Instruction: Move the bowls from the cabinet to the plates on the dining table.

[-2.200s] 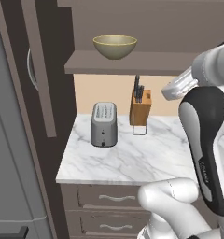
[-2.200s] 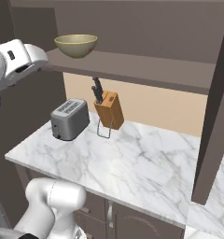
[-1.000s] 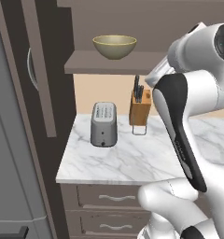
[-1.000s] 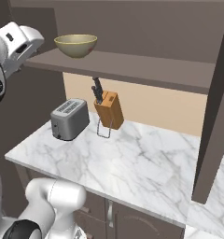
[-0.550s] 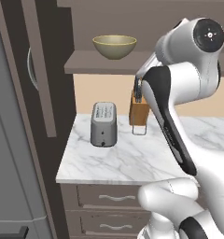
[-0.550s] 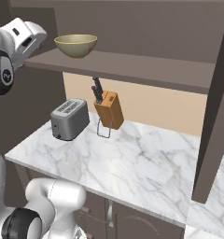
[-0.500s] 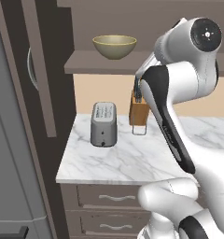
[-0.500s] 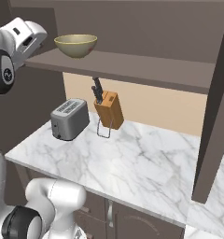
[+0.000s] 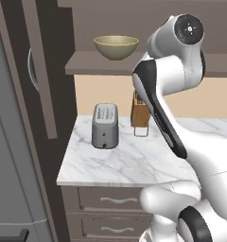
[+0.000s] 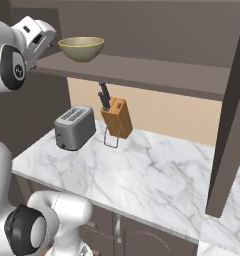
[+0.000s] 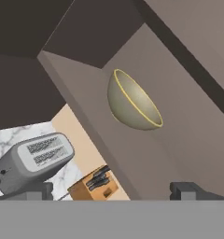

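Meanwhile the arm had swung up toward the cabinet (image 9: 191, 56) shelf; tool (image 11: 116, 191) spread wide, holding nothing; olive-tan bowl (image 11: 132, 100) sat on the shelf ahead, untouched; approach likely begun, no pickup yet.

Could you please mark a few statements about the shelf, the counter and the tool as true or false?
1. The olive-tan bowl sits upright on the open cabinet shelf. True.
2. The tool is clamped on the bowl's rim. False: its jaws stand open, short of the bowl, with nothing between them.
3. The toaster stands on the marble counter, to the left of the knife block in the base views. True.
4. The toaster lies tipped over on its side. False: it stands upright with its slots facing up.
5. A second bowl sits beside the olive-tan one. False: only one bowl shows on the shelf.
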{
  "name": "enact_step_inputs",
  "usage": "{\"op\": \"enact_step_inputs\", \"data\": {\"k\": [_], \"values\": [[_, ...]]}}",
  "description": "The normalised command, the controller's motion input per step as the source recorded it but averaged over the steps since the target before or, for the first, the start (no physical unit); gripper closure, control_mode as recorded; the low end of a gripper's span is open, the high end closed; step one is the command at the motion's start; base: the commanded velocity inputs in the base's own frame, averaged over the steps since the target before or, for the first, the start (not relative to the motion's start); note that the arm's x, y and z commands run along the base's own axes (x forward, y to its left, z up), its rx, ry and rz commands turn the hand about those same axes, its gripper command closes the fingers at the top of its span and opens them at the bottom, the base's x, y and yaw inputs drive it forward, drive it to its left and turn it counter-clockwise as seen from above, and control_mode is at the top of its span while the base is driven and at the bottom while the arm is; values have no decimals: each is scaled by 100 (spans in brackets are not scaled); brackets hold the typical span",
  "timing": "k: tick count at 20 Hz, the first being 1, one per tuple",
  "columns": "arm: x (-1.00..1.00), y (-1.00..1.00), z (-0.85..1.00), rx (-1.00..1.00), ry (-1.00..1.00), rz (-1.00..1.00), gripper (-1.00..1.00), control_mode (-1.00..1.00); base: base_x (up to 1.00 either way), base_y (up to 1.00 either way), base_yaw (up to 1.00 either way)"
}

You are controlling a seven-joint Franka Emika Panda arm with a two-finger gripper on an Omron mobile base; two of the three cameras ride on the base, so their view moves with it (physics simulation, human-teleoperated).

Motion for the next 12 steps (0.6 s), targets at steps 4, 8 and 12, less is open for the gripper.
{"op": "enact_step_inputs", "data": {"k": [4, 8, 12], "values": [[41, 7, -10, -7, 3, 0, -100, -100, 0, 0, 0], [38, 3, -18, -8, 1, 1, -100, -100, 0, 0, 0], [36, 0, -16, -7, 0, 1, -100, -100, 0, 0, 0]]}}
